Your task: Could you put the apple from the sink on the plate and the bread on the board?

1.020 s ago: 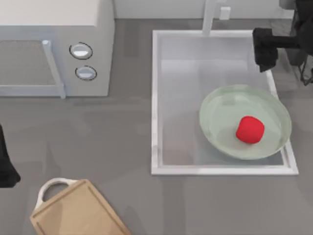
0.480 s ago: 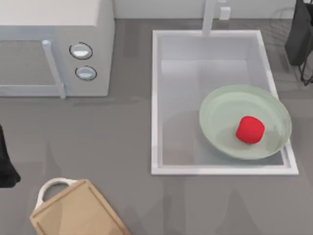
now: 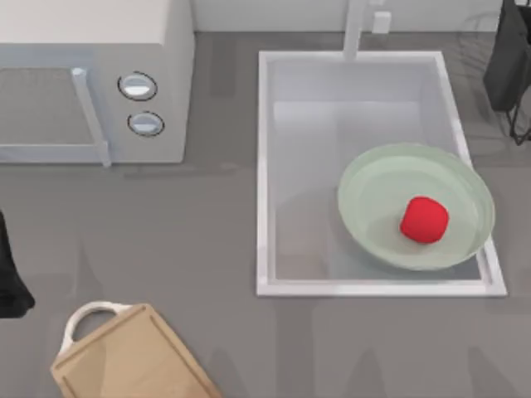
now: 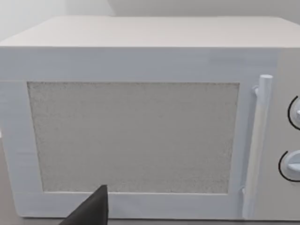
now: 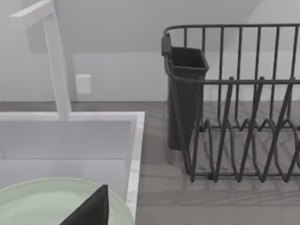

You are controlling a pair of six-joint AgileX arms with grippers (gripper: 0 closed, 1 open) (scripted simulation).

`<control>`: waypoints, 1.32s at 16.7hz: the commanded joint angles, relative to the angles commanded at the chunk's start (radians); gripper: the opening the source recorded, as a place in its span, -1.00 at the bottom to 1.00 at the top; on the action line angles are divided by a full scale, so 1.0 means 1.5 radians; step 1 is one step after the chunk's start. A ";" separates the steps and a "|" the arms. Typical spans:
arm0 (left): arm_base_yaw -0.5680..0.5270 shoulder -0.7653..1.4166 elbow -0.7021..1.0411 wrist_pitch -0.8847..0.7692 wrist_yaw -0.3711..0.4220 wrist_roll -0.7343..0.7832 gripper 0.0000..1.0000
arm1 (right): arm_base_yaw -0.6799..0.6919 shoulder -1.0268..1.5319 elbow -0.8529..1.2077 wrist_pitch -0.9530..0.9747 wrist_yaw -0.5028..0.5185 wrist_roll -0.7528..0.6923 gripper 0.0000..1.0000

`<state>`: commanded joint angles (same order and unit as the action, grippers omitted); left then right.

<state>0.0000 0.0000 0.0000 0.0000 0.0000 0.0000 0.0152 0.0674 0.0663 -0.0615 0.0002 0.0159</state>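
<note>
The red apple (image 3: 425, 220) rests on the pale green plate (image 3: 365, 195). The plate lies tilted inside the sink (image 3: 262, 166), at its front right, and its rim (image 5: 42, 194) is also in the right wrist view. The wooden board (image 3: 133, 358) with its white loop handle lies at the front left, cut off by the picture's edge. The bread is out of view. A dark tip of my right gripper (image 5: 93, 208) shows only in its own wrist view. My left arm (image 3: 10, 278) is parked at the left edge, its gripper (image 4: 91, 211) facing the microwave.
A white microwave (image 3: 91, 83) with two knobs stands at the back left, door shut (image 4: 133, 136). The white faucet (image 3: 355, 29) rises behind the sink. A black wire dish rack (image 5: 234, 103) with a dark cutlery holder (image 3: 508, 62) stands right of the sink. Grey counter surrounds the board.
One second ago my right gripper hung over the sink's back right corner in the top view. It has since drawn back to the right, out of that view. Apple and plate have not moved.
</note>
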 joint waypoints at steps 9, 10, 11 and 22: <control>0.000 0.000 0.000 0.000 0.000 0.000 1.00 | -0.010 -0.045 -0.044 0.041 0.000 -0.011 1.00; 0.002 0.007 0.007 -0.005 0.000 0.001 1.00 | -0.010 -0.045 -0.044 0.041 0.000 -0.011 1.00; 0.005 0.021 0.020 -0.015 -0.001 0.003 1.00 | -0.010 -0.045 -0.044 0.041 0.000 -0.011 1.00; 0.086 0.611 0.438 -0.340 0.000 0.069 1.00 | -0.010 -0.045 -0.044 0.041 0.000 -0.011 1.00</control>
<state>0.1296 0.9172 0.6568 -0.5100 0.0006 0.1039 0.0000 0.0000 0.0000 0.0000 0.0000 0.0000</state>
